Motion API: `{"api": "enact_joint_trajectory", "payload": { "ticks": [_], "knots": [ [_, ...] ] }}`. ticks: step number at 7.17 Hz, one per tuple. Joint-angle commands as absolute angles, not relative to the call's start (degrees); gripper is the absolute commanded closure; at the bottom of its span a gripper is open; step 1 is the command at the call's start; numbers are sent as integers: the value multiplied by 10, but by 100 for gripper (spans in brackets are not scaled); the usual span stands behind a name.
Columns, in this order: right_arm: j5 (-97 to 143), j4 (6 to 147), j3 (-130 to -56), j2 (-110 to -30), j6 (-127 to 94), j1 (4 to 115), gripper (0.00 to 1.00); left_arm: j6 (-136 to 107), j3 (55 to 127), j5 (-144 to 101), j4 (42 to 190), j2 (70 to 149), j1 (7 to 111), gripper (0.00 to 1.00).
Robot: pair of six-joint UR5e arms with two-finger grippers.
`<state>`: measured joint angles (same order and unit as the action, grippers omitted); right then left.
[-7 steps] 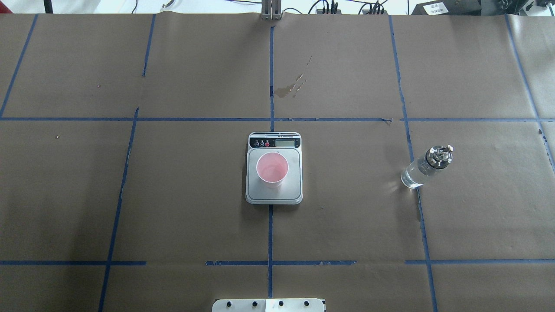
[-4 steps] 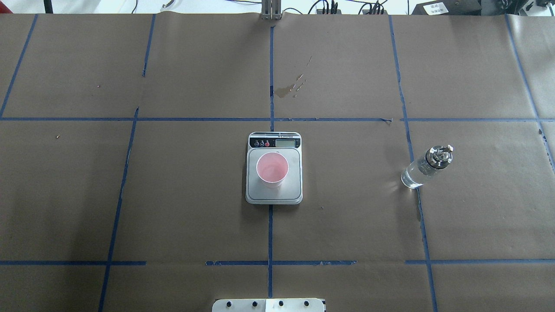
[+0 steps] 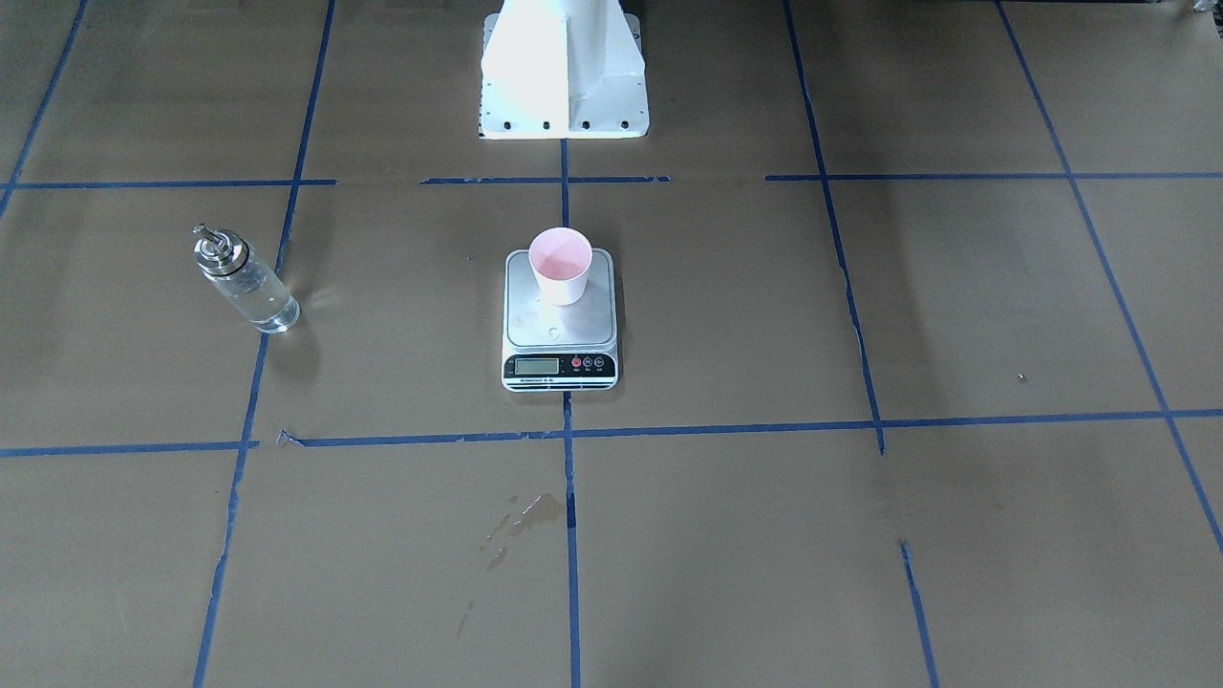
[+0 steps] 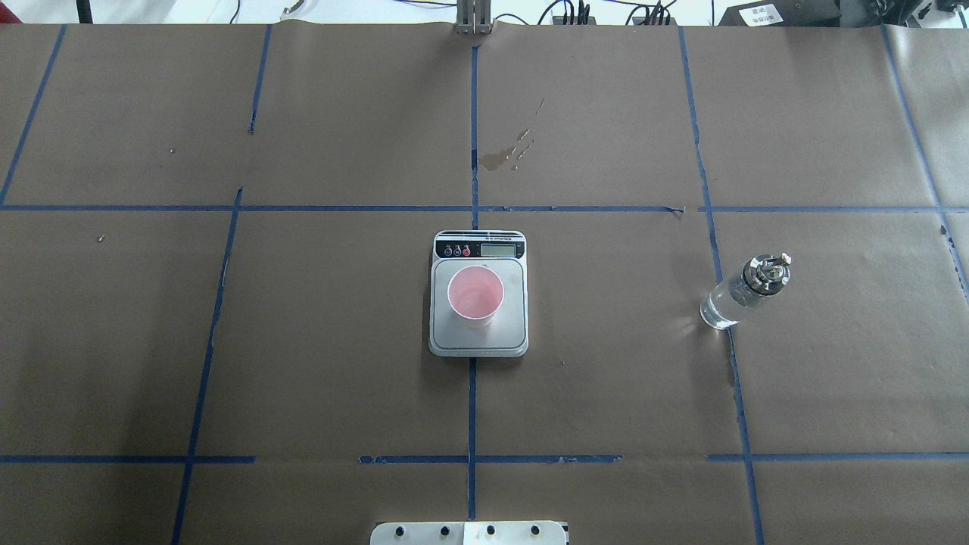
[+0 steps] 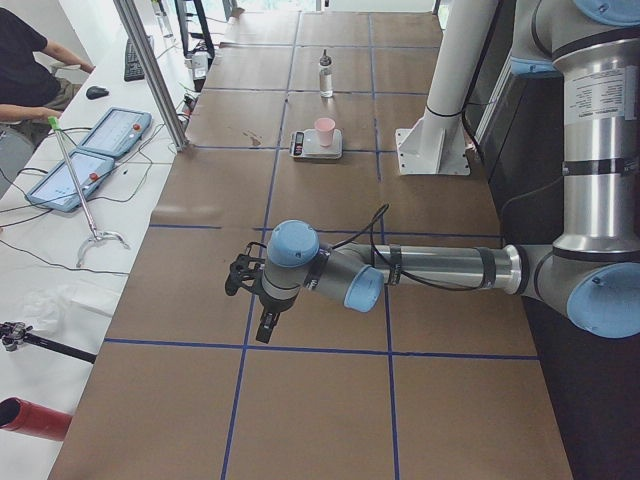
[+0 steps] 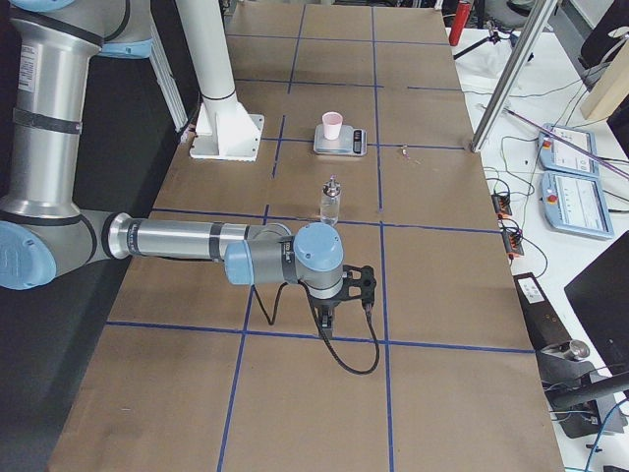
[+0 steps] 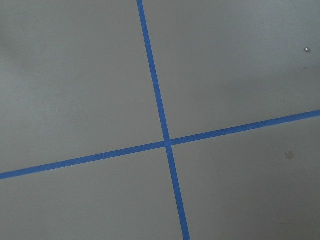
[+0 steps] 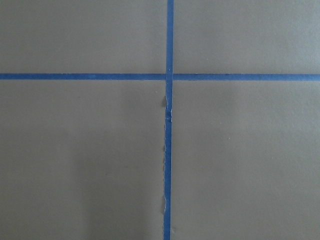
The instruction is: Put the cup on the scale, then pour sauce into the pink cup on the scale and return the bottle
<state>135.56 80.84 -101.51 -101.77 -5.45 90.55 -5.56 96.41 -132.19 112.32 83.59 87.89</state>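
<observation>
Left pincer point(image 5: 250, 300): low left of centre in the left-end view, hanging over bare counter, well apart from everything; from here I cannot tell whether it is spread or pressed together.
Right pincer point(image 6: 344, 295): centre of the right-end view, likewise over bare counter; its state I cannot tell either.
Wrist views: both show me only blue tape crossings on the brown paper-covered counter point(image 4: 303, 341).
Bottle: the small clear glass cylindrical bottle with a shiny metal cap point(image 4: 743, 292) stands upright at centre right of the overhead frame, apart from both arms.
Sauce: clear colourless liquid point(image 3: 260, 296) shows through the glass.
Cup: the small pale pink tapered paper cup point(image 4: 475, 296) sits upright on the flat steel-topped digital kitchen scale point(image 4: 507, 333), mid-frame.
Step in hand: I judge the task to be at or near its end, with cup placed and bottle set back; whether sauce is in the cup I cannot make out.
Next move: if pouring remains, my right arm must reach the bottle.
Change: nothing differs from the overhead view a second ago.
</observation>
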Motion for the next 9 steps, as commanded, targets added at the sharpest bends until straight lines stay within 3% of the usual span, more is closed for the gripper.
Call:
{"api": "enact_joint_trajectory", "payload": {
  "ticks": [1,5,9],
  "knots": [
    [1354,776,-1015,-1017,-70,908,0,-56,964,-1322,1123,835,879,0],
    [1353,891,-1012,-940,-62,915,0,-56,962,-1323,1122,837,878,0],
    [1352,888,-1004,-947,-61,916,0,-56,961,-1322,1123,837,878,0]
  ]
}}
